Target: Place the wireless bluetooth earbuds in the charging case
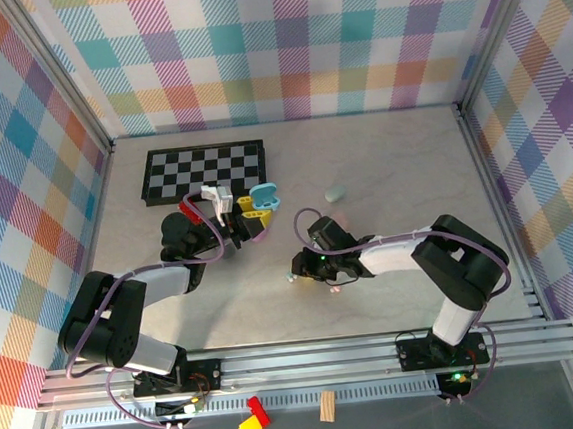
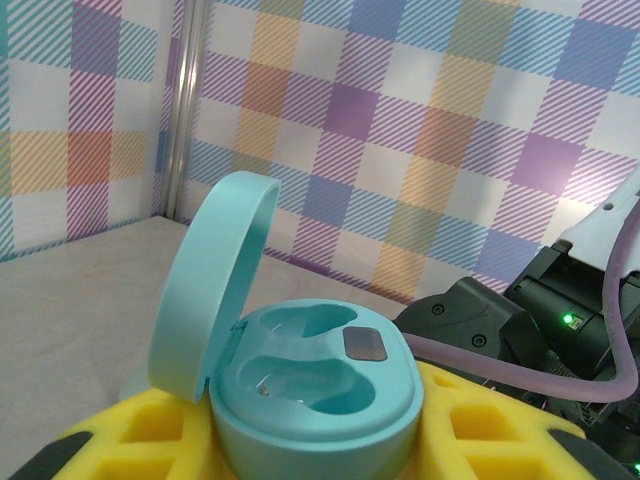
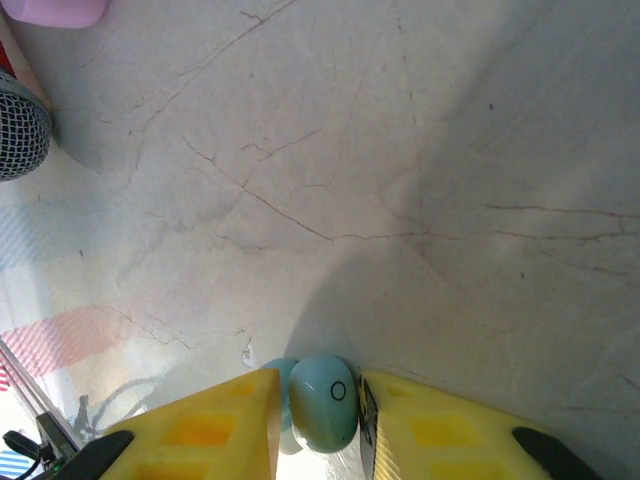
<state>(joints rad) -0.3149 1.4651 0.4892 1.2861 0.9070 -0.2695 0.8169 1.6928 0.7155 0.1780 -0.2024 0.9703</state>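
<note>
From the top external view, the left gripper (image 1: 256,213) sits left of the middle of the table (image 1: 413,163), clenched on the open charging case (image 1: 265,194) just in front of the chessboard (image 1: 202,170) that lies by the far edge. The right gripper (image 1: 302,268) hangs low, a little nearer the front edge and apart from the case. That gap is where a weak pinch would likely shed its load. A mint pebble (image 1: 336,193) lies toward the far edge, out of the path. In the left wrist view the case stands upright in the grip, its lid (image 2: 215,280) swung up on the left and both wells (image 2: 300,375) bare. The lid looks like the hazard: an approach from that side could knock it shut or twist the case. The wells are also shaped, so a bud turned the wrong way would probably perch on the rim rather than seat. In the right wrist view the mint earbud (image 3: 323,402) is between the two closing yellow fingers (image 3: 200,435), not yet gripped, right down at the table surface. It is round, glossy and placed only near the tips, so I judge it apt to squirt out or roll in the pinch on lifting, spoiling its alignment. A pink thing (image 3: 55,10) lies well apart from it.
</note>
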